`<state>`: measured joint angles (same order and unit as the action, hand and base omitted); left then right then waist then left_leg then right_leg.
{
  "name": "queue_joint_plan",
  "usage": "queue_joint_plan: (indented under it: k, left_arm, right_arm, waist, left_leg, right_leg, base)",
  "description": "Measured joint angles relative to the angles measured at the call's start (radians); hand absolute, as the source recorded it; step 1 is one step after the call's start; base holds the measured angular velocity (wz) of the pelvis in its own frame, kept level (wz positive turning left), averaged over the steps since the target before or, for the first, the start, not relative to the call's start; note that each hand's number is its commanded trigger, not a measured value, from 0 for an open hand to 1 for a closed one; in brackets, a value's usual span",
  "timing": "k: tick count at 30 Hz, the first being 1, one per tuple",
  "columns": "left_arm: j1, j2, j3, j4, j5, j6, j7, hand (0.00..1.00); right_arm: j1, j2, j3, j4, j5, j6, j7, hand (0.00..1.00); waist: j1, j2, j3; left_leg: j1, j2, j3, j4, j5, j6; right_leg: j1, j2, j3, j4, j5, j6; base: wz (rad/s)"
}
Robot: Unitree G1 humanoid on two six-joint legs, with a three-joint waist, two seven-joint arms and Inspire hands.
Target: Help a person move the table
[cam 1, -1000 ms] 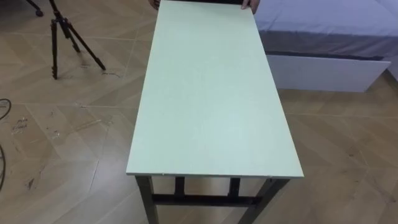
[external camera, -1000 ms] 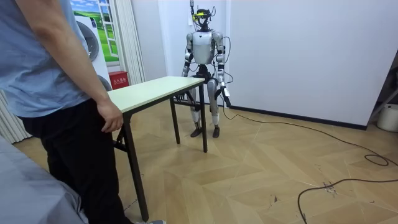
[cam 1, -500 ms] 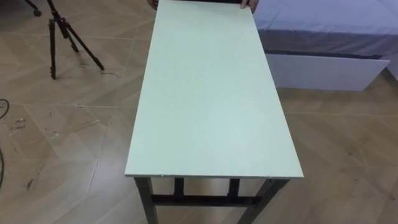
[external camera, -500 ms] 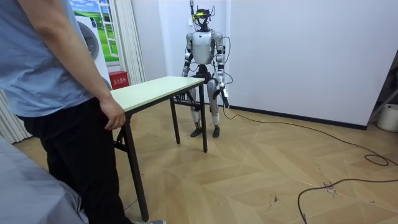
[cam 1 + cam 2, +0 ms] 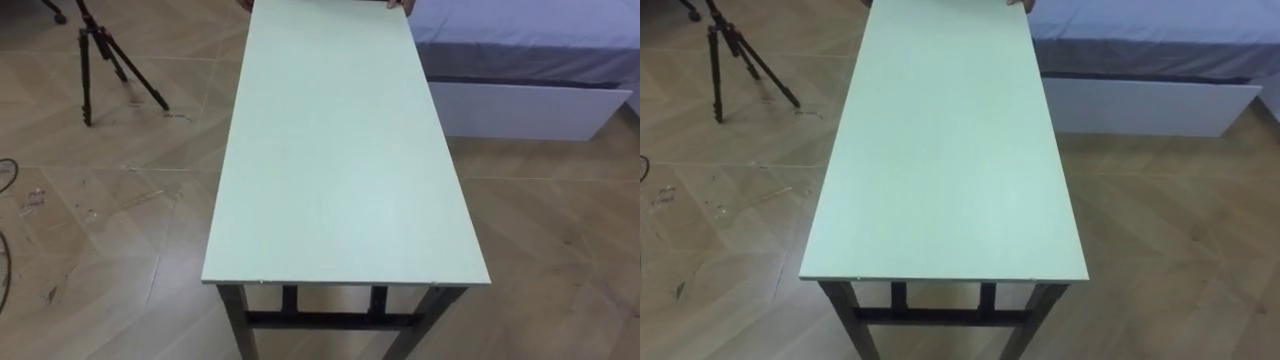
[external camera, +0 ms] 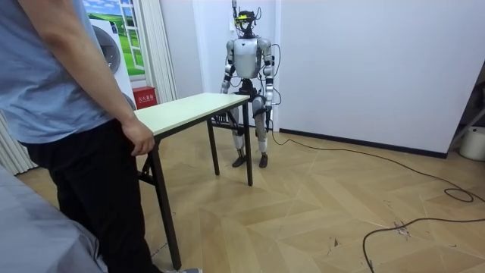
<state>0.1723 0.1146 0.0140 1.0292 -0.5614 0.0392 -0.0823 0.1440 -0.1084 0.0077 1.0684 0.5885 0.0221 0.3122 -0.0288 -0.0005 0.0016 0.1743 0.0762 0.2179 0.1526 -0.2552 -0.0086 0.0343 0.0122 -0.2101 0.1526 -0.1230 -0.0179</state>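
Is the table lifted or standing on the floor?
Standing: in the room view the table has its visible legs on the floor, top level.

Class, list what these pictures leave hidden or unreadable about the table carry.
Person's hand: eye views, cut off by the top edge at the table's far end.
Left robot hand: room view, too small to tell whether it touches the table.
Near legs: eye views, cut off by the bottom edge.
Tripod: left eye view, top cut off.

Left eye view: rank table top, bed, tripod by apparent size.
1. table top, by far the largest.
2. bed, cut off by the picture's edge and farther off, so only its look counts.
3. tripod, thin, cut off at the top.
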Motion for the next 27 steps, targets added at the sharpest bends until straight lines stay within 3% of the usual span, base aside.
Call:
queue_joint_plan:
  k: [6,10,14,19,27]
  left_arm:
    - [0.058,0.014,-0.010,-0.135,-0.126,0.003,-0.077,0.00]
    - [0.087,0.021,-0.058,-0.226,-0.180,0.005,-0.113,0.00]
    - [0.132,0.032,-0.129,-0.404,-0.216,0.006,-0.129,0.00]
    - [0.149,0.035,-0.188,-0.535,-0.308,0.005,-0.135,0.00]
    - [0.169,0.046,-0.255,-0.676,-0.331,0.006,-0.139,0.00]
  right_arm:
    - [0.088,-0.003,-0.002,-0.185,0.043,0.001,0.049,0.00]
    - [0.134,-0.003,0.001,-0.284,0.083,0.006,0.082,0.00]
    - [0.191,-0.004,0.040,-0.457,0.175,0.024,0.105,0.00]
    - [0.205,-0.004,0.088,-0.583,0.260,0.033,0.133,0.00]
    - [0.208,-0.001,0.141,-0.668,0.317,0.036,0.143,0.00]
  waist:
    - [0.001,0.006,-0.0037]
    - [-0.001,0.015,-0.0059]
    - [-0.003,0.015,-0.0016]
    - [-0.009,0.011,0.0008]
    - [-0.020,0.014,-0.0001]
  left_leg:
    - [-0.008,0.000,0.001,0.001,0.000,0.000]
    - [-0.007,-0.001,-0.001,0.001,0.000,0.000]
    - [-0.012,-0.001,-0.001,0.000,0.000,0.000]
    - [-0.012,-0.005,0.002,0.000,0.000,0.000]
    - [-0.030,-0.003,-0.001,0.000,-0.001,-0.002]
  right_leg:
    - [-0.004,-0.003,-0.018,0.001,0.000,0.000]
    - [-0.004,-0.008,-0.025,0.008,0.000,0.001]
    - [-0.016,-0.011,-0.018,0.021,0.000,0.001]
    - [-0.027,-0.011,-0.003,0.035,-0.004,0.001]
    - [-0.047,-0.011,-0.011,0.045,0.003,-0.003]
  base:
    - [0.03]
    - [0.02]
    - [0.01]
    - [0.00]
    - [0.00]
